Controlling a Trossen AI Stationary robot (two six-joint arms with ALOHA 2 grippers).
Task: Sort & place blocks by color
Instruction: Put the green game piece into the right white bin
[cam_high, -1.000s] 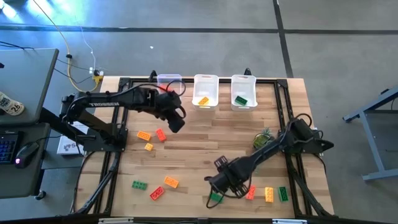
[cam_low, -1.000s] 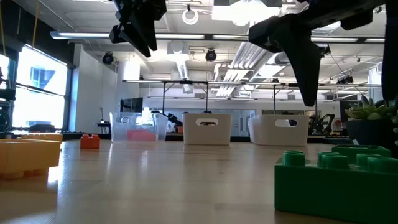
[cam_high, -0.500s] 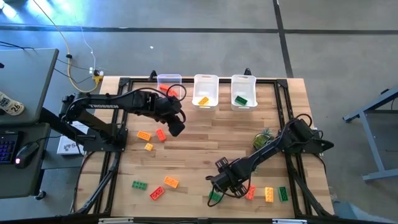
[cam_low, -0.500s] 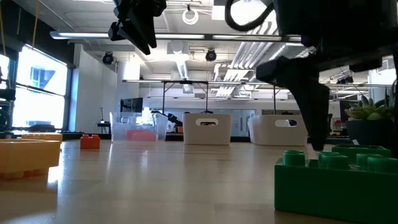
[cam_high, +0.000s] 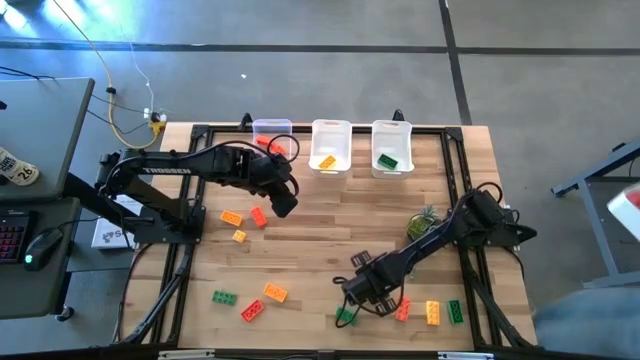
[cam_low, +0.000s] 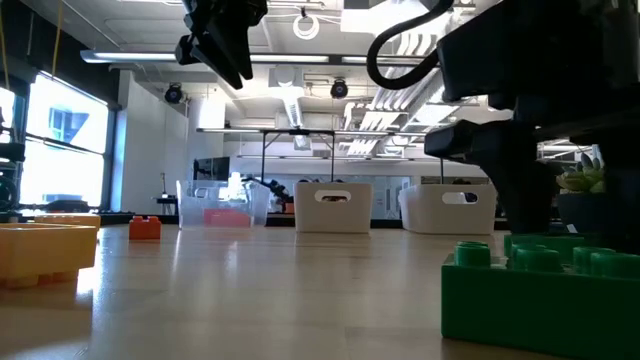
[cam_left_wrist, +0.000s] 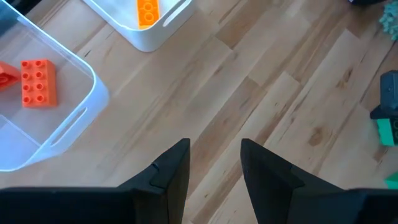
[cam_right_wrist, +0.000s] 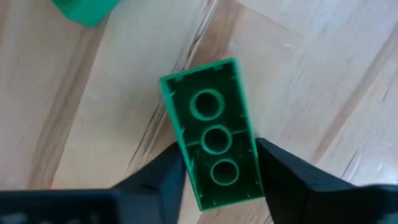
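The right gripper (cam_right_wrist: 214, 171) was found low at the front of the table, its two dark fingers pinched against the long sides of a green block (cam_right_wrist: 213, 142), whose hollow underside with three round tubes faced the wrist camera. In the low view another glossy, studded block (cam_low: 545, 290) was seen resting on the tabletop. The left gripper (cam_left_wrist: 214, 163) was held raised near the bins, its matte wedge-shaped fingers slightly parted with nothing between them. Three rectangular bins with rounded rims and handle slots were noted in a row at the far edge: a clear one (cam_high: 272, 135) holding red blocks (cam_left_wrist: 38, 82), a white one (cam_high: 330, 145) holding an orange-yellow block (cam_left_wrist: 147, 12), and another white one (cam_high: 391, 146) holding a green piece. Further red, orange-yellow and green blocks were scattered across the table (cam_high: 320, 230), a surface of pale wood planks with visible grain. Beyond it, an open room with ceiling lights and exposed ducts was observed.
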